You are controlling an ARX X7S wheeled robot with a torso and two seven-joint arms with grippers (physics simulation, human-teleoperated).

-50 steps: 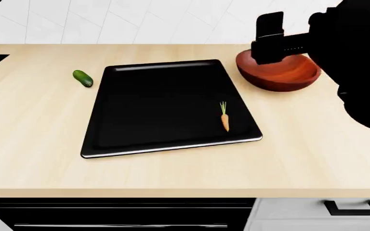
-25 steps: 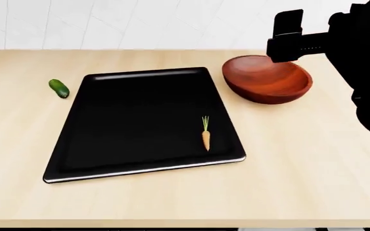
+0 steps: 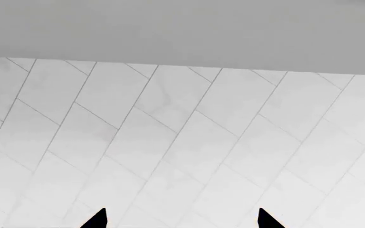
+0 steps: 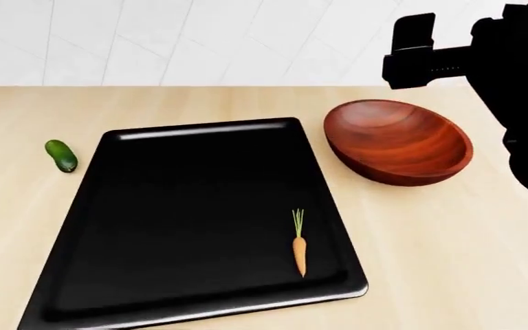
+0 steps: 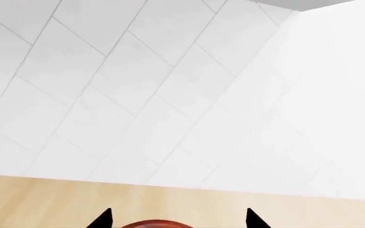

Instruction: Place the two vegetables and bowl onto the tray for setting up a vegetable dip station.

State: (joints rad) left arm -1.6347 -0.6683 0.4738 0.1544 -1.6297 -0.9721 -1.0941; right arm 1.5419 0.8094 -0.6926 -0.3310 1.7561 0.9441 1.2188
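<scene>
the right gripper hung wide open and empty above the far rim of the bowl, which sat on the counter just right of the tray. the carrot lay on the tray; the cucumber lay just left of it. the left gripper was wide open, facing the tiled wall.

Head view tilted closer, tray, carrot, cucumber and bowl lower and larger in frame

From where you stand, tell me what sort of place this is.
Likely a kitchen: a light wooden countertop against a white tiled wall, with a tray, a bowl and vegetables set out.
</scene>
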